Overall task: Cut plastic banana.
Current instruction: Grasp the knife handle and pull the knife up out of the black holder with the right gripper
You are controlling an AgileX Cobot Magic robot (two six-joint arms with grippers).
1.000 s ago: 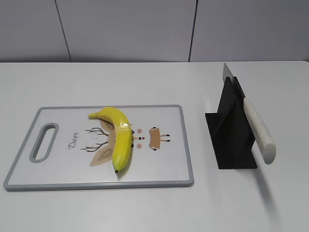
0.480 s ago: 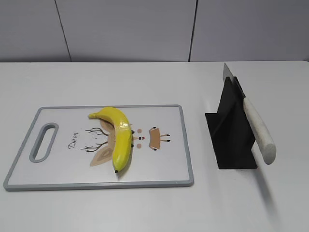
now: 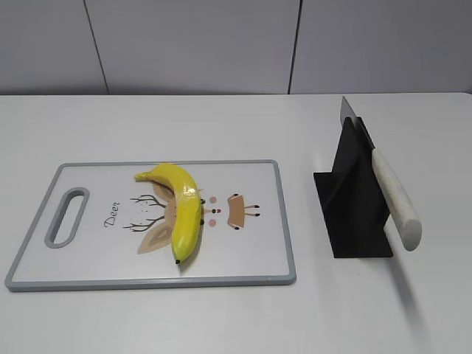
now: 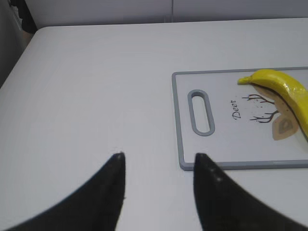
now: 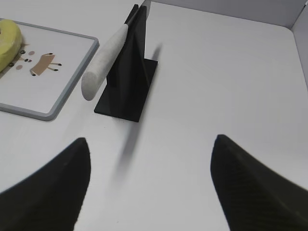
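Observation:
A yellow plastic banana [image 3: 181, 208] lies curved on a white cutting board with a grey rim [image 3: 287, 243]. It also shows in the left wrist view [image 4: 284, 89] and, at the edge, in the right wrist view [image 5: 8, 41]. A knife with a white handle [image 3: 394, 199] rests blade-up in a black stand [image 3: 354, 199], seen too in the right wrist view [image 5: 103, 60]. My left gripper [image 4: 159, 156] is open and empty, above bare table left of the board. My right gripper [image 5: 150, 139] is wide open and empty, in front of the stand. Neither gripper shows in the exterior view.
The board [image 4: 179, 120] has a slot handle [image 3: 66, 216] at its left end and a deer drawing. The black stand [image 5: 127, 82] stands right of the board. A grey wall panel [image 3: 236, 44] runs behind the white table.

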